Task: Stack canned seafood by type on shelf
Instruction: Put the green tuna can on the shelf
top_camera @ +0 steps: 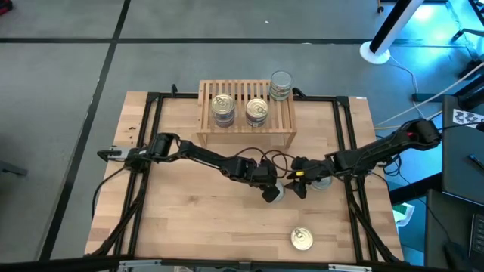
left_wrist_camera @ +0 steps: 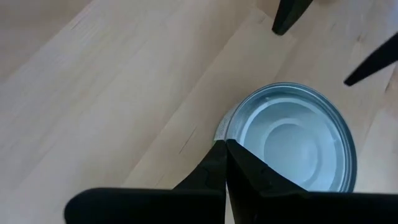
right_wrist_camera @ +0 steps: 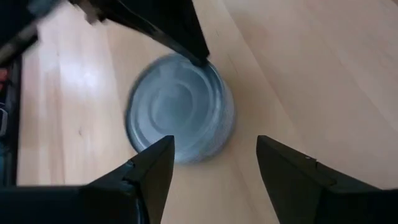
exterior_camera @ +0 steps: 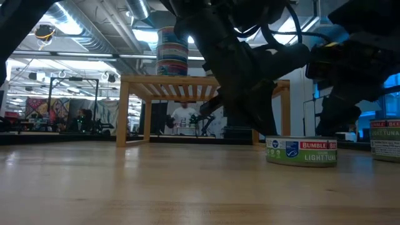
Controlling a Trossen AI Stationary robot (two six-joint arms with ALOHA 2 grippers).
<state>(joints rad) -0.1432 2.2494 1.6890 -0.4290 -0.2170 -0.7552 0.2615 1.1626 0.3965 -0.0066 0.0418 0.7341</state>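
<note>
— Ahead of the right gripper's (right_wrist_camera: 214,171) spread, empty fingers sat a silver-lidded tin (right_wrist_camera: 180,109), flat on the table.
— And the left gripper (left_wrist_camera: 225,163)?
— Pinched shut on nothing, tips touching that tin's rim.
— Handling?
— Rigid, probably weighty, slick; I'd clamp the sidewall. Beyond stood the shelf (top_camera: 246,134), with stacks.

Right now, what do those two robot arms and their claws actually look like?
Both arms are dark, nearly black, built of slim jointed segments with black cables looping alongside. The left claw ends in two thin, pointed black fingers pressed together like a beak. The right claw has two broad, wedge-shaped black fingers set apart, with a small yellow marking near its wrist.
</note>
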